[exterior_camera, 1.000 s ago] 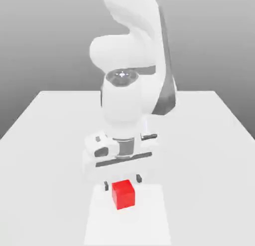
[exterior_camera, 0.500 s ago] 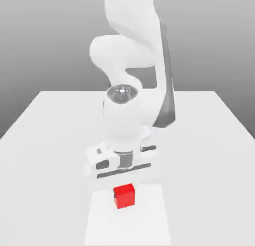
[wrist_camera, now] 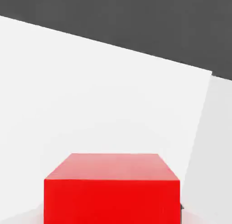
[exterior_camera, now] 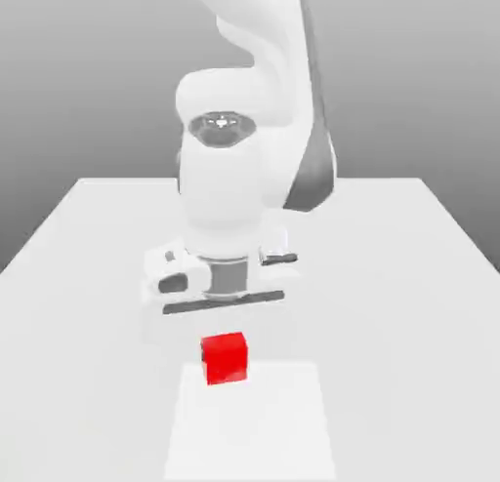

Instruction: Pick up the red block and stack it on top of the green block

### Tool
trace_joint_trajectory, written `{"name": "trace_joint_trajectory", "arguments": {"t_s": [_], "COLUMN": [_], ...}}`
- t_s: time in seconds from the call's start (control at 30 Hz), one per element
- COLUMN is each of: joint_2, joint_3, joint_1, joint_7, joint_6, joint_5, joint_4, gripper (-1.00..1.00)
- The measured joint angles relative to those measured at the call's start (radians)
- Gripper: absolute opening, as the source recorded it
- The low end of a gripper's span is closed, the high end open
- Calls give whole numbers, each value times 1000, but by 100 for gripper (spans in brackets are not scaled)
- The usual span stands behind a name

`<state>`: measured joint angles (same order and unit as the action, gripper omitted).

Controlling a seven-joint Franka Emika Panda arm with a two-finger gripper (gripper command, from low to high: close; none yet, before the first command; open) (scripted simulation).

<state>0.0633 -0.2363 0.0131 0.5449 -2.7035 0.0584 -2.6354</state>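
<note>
The red block [exterior_camera: 225, 359] is a small glossy cube that hangs a little above the white table [exterior_camera: 391, 275], directly under the white hand of the arm. My gripper [exterior_camera: 224, 343] is shut on the red block, and the block hides the fingertips in the exterior view. In the hand view the red block [wrist_camera: 112, 189] sits very close, with its top face and one side face showing.
A paler rectangular patch [exterior_camera: 249, 421] lies on the table near its front edge, just below the block. The arm's bulky white body [exterior_camera: 229, 197] stands behind the block. The table's far edge meets a grey backdrop.
The hand has risen and shifted toward the exterior view's left, carrying the red block up with it. One second ago the block rested lower, with dark fingertips visible at both its sides.
</note>
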Motion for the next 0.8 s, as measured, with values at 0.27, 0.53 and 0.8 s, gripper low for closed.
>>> {"name": "trace_joint_trajectory", "arguments": {"t_s": [0.27, 0.53, 0.8], "joint_2": [146, 313, 463], "joint_3": [-74, -116, -73], "joint_1": [-108, -257, -316], "joint_7": [52, 45, -1], "joint_6": [125, 251, 158], "joint_5": [-83, -247, -337], "joint_4": [264, 530, 578], "gripper": [-100, -100, 100]}}
